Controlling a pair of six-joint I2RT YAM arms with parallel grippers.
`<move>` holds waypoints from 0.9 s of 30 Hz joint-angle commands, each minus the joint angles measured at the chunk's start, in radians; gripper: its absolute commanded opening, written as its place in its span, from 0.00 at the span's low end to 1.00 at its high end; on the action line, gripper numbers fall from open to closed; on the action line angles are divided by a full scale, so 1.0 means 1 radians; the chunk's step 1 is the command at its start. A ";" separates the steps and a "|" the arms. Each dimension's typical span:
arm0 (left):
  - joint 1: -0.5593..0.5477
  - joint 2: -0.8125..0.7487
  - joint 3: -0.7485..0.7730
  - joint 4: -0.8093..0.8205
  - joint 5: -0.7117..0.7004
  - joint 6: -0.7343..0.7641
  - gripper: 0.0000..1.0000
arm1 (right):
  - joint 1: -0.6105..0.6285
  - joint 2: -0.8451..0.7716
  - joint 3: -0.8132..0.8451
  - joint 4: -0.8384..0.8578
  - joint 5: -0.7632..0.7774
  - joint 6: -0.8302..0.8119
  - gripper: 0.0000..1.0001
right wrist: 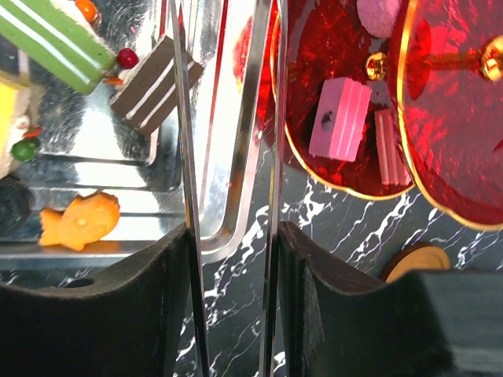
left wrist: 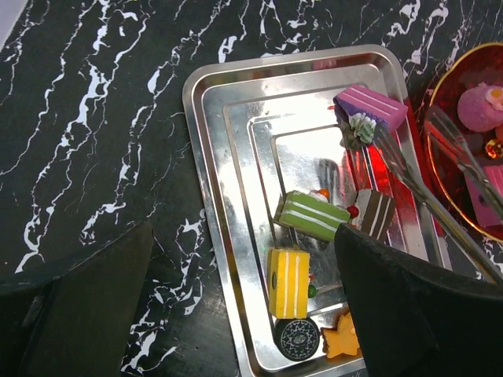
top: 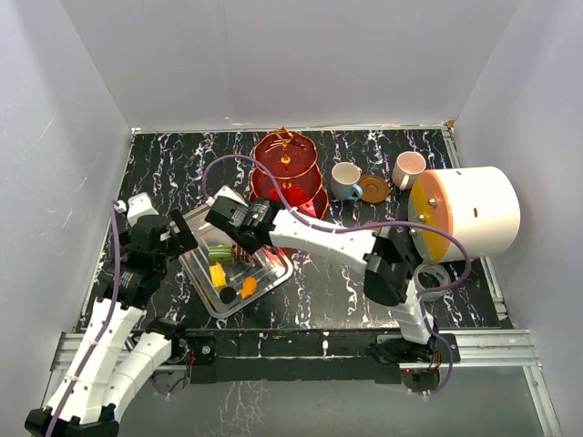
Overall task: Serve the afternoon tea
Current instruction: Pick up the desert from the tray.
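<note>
Black marbled counter (left wrist: 94, 118): right hand (right wrist: 232, 259) clamped on clear tongs (right wrist: 179, 118), tips at the purple cake (left wrist: 369, 108) in the tray (left wrist: 206, 157), likely bound for the red stand (right wrist: 330, 63); left hand (left wrist: 236, 267) splayed wide, waiting.

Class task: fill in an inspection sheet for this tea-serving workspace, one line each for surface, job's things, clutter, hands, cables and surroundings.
Surface: black, white-veined table.
Job's things: red stand holds pink sweets; blue cup, saucer and pink cup stand beside it; other sweets lie in the tray.
Clutter: silver tray; white cylinder at the right.
Hands: left hand open beside the tray; right hand shut on clear tongs.
Cables: purple cable loops along each arm.
Surroundings: plain white walls.
</note>
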 commanded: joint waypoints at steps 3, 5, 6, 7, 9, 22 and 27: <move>-0.004 -0.060 0.033 -0.032 -0.077 -0.028 0.99 | -0.012 0.060 0.109 0.080 0.040 -0.119 0.42; -0.004 -0.067 0.032 -0.032 -0.078 -0.029 0.99 | -0.015 0.083 0.126 0.083 0.035 -0.125 0.42; -0.004 -0.069 0.032 -0.032 -0.079 -0.029 0.99 | -0.017 0.092 0.132 0.084 0.032 -0.128 0.42; -0.003 -0.068 0.031 -0.031 -0.078 -0.029 0.99 | -0.019 0.099 0.136 0.085 0.027 -0.129 0.41; -0.003 -0.067 0.032 -0.032 -0.077 -0.028 0.99 | -0.025 0.108 0.135 0.088 0.025 -0.130 0.41; -0.003 -0.044 0.030 -0.024 -0.059 -0.019 0.99 | -0.068 0.141 0.093 0.116 -0.034 -0.136 0.38; -0.003 -0.046 0.029 -0.024 -0.058 -0.019 0.99 | -0.076 0.158 0.106 0.102 -0.040 -0.144 0.37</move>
